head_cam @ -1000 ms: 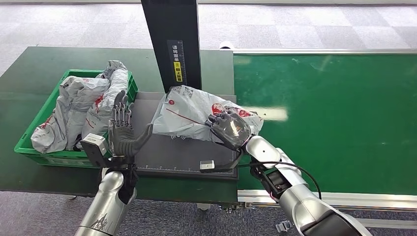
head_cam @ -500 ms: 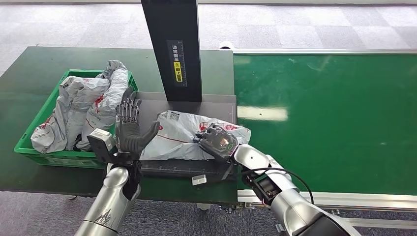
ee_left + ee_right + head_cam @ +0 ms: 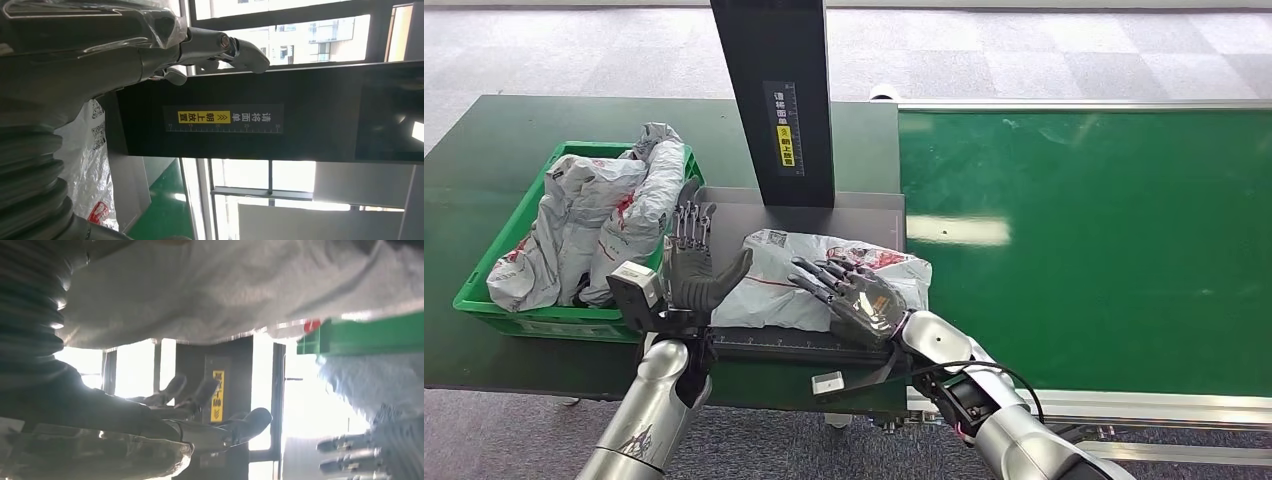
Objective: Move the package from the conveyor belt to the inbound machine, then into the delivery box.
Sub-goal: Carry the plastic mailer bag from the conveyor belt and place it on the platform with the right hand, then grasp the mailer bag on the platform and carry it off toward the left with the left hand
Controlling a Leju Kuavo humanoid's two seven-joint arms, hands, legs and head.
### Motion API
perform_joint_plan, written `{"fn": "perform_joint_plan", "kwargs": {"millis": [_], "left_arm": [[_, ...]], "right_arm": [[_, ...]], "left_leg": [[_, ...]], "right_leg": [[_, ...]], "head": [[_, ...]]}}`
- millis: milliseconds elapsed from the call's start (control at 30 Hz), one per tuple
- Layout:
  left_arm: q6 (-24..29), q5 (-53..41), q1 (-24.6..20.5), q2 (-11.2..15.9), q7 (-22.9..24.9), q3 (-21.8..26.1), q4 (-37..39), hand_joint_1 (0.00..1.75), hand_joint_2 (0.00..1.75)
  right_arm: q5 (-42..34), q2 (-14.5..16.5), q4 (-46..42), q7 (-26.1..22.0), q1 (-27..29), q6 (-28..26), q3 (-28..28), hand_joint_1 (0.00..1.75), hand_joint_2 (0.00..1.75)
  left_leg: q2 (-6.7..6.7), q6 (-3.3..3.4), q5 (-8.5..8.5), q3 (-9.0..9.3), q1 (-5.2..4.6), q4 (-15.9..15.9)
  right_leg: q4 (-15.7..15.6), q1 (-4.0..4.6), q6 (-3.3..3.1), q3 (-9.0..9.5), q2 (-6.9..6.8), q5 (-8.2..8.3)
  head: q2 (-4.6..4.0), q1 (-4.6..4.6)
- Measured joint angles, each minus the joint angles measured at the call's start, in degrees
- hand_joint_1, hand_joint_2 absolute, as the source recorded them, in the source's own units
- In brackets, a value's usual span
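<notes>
While the package (image 3: 824,275) lies flat on the inbound machine (image 3: 734,215), no grip is held: right hand (image 3: 849,298) spread above it, left hand (image 3: 692,265) open beside it. A loose grasp could let the bag slip short of the box (image 3: 499,265).

The black post (image 3: 774,100) stands just behind the parcel (image 3: 824,280). The full green crate (image 3: 499,290) blocks the left. The green belt (image 3: 1084,240) lies open on the right.
</notes>
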Motion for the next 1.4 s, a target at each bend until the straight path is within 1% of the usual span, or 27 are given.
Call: {"fn": "perform_joint_plan", "kwargs": {"millis": [67, 133, 233, 333, 400, 467, 600, 667, 767, 867, 967, 1033, 1133, 1233, 1333, 1400], "left_arm": [[0.15, 0.01, 0.0, 0.02, 0.0, 0.01, 0.03, 0.0, 1.75], [0.29, 0.2, 0.0, 0.02, 0.0, 0.04, 0.13, 0.0, 1.75], [0.3, 0.62, 0.0, 0.05, 0.0, 0.07, 0.35, 0.0, 1.75], [0.27, 0.68, 0.0, 0.21, 0.0, 0.07, 0.46, 0.0, 1.75], [0.24, 0.63, 0.01, 0.32, 0.0, 0.07, 0.46, 0.0, 1.75], [0.23, 0.56, 0.01, 0.39, 0.0, 0.04, 0.46, 0.0, 1.75], [0.24, 0.23, 0.1, 0.41, 0.0, -0.11, 0.48, 0.0, 1.75], [0.06, -0.36, 0.14, 0.42, 0.0, -0.31, 0.52, 0.0, 1.75], [-1.22, -2.38, 0.17, 0.56, 0.0, -1.31, 0.89, 0.0, 1.75], [-2.04, -7.25, 0.23, 0.96, 0.0, -3.67, 1.52, 0.0, 1.75], [-1.1, -12.68, 0.3, 1.35, 0.06, -6.71, 2.15, 0.0, 1.75], [0.41, -17.21, 0.29, 1.68, 1.02, -8.83, 2.97, 0.0, 1.75], [3.74, -25.11, 0.2, 2.33, 3.94, -12.05, 4.93, 0.0, 1.75], [8.62, -32.62, 0.05, 2.87, 6.92, -14.85, 6.86, 0.0, 1.75], [11.89, -36.95, -0.05, 3.31, 8.88, -16.9, 8.27, 0.0, 1.75], [15.2, -42.0, -0.2, 3.59, 11.6, -18.11, 9.03, 0.0, 1.75]], "right_arm": [[-3.83, -0.25, -1.59, -1.43, 0.53, 1.12, -0.4, 0.0, 1.75], [-10.44, -0.5, -3.69, -4.1, 1.39, 4.32, -1.53, 0.0, 1.75], [-22.81, -1.23, -8.74, -7.19, 3.83, 12.58, -4.14, 0.0, 1.75], [-35.65, -2.64, -15.89, -8.44, 7.19, 22.3, -7.48, 0.0, 1.75], [-42.98, -3.67, -20.46, -8.79, 9.25, 27.75, -9.65, 0.0, 1.75], [-47.94, -4.62, -24.11, -8.97, 10.71, 31.45, -11.42, 0.0, 1.75], [-55.08, -6.59, -31.42, -9.08, 13.71, 37.15, -15.39, 0.0, 1.75], [-57.1, -7.39, -34.36, -9.09, 14.81, 38.16, -17.92, 0.0, 1.75], [-58.37, -8.45, -37.84, -9.09, 16.12, 38.21, -22.12, 0.0, 1.75], [-59.07, -9.05, -39.49, -9.06, 16.83, 38.87, -25.9, 0.0, 1.75], [-59.1, -9.29, -39.61, -9.0, 16.96, 39.87, -28.7, 0.0, 1.75], [-58.53, -9.36, -39.15, -8.98, 17.0, 40.35, -30.0, 0.0, 1.75], [-57.33, -9.55, -38.12, -8.98, 17.33, 40.98, -31.15, 0.0, 1.75], [-56.41, -9.65, -37.29, -8.98, 17.76, 41.52, -31.66, 0.0, 1.75], [-55.93, -9.68, -36.53, -8.98, 18.01, 41.78, -31.95, 0.0, 1.75], [-55.39, -9.68, -36.07, -8.95, 18.06, 41.94, -32.0, 0.0, 1.75]], "left_leg": [[0.0, 0.0, 0.0, 0.0, 0.0, 0.0], [0.0, 0.0, 0.0, 0.0, 0.0, 0.0], [-0.01, 0.0, 0.0, 0.0, -0.01, 0.0], [-0.02, 0.0, -0.01, -0.01, -0.01, 0.0], [-0.01, 0.0, -0.01, -0.01, -0.02, 0.0], [0.0, 0.0, -0.01, -0.01, -0.02, 0.0], [-0.03, 0.0, -0.01, 0.0, -0.01, 0.01], [-0.01, 0.0, -0.01, 0.0, -0.02, 0.01], [-0.02, 0.0, -0.01, 0.0, -0.02, 0.01], [-0.01, 0.01, -0.01, 0.0, -0.03, 0.01], [-0.01, 0.01, -0.02, 0.0, -0.03, 0.01], [-0.01, 0.01, -0.02, 0.0, -0.03, 0.01], [-0.01, 0.01, -0.02, 0.0, -0.02, 0.0], [0.0, 0.01, -0.02, 0.0, -0.02, 0.0], [0.0, 0.01, -0.02, 0.0, -0.02, 0.0], [0.0, 0.01, -0.02, 0.0, -0.02, 0.0]], "right_leg": [[0.0, 0.0, 0.0, 0.0, 0.0, 0.0], [0.0, 0.0, 0.0, 0.0, 0.0, 0.0], [0.0, -0.01, 0.0, 0.01, 0.0, 0.0], [0.0, -0.02, 0.0, 0.0, -0.01, 0.0], [-0.01, -0.02, 0.0, 0.0, -0.01, 0.0], [-0.01, -0.02, 0.0, 0.0, 0.0, 0.0], [-0.01, -0.02, 0.0, 0.01, -0.02, 0.0], [-0.01, -0.02, 0.0, 0.01, -0.01, 0.0], [-0.01, -0.03, 0.0, 0.02, -0.01, 0.0], [-0.01, -0.04, 0.0, 0.02, -0.01, 0.0], [-0.02, -0.04, 0.0, 0.02, -0.01, 0.0], [-0.02, -0.04, 0.0, 0.02, -0.01, 0.0], [-0.02, -0.03, 0.0, 0.01, 0.0, 0.0], [-0.02, -0.03, 0.0, 0.01, 0.0, 0.0], [-0.02, -0.03, 0.0, 0.01, 0.0, 0.0], [-0.02, -0.03, 0.0, 0.01, 0.0, 0.0]], "head": [[0.0, 0.0], [0.0, 0.01], [0.0, 0.01], [0.0, 0.02], [0.01, 0.01], [0.01, 0.0], [0.01, 0.0], [0.01, -0.01], [0.0, 0.01], [0.0, 0.0], [0.0, 0.0], [0.0, -0.01], [0.0, -0.01], [0.0, 0.0], [0.0, 0.0], [0.0, 0.0]]}}
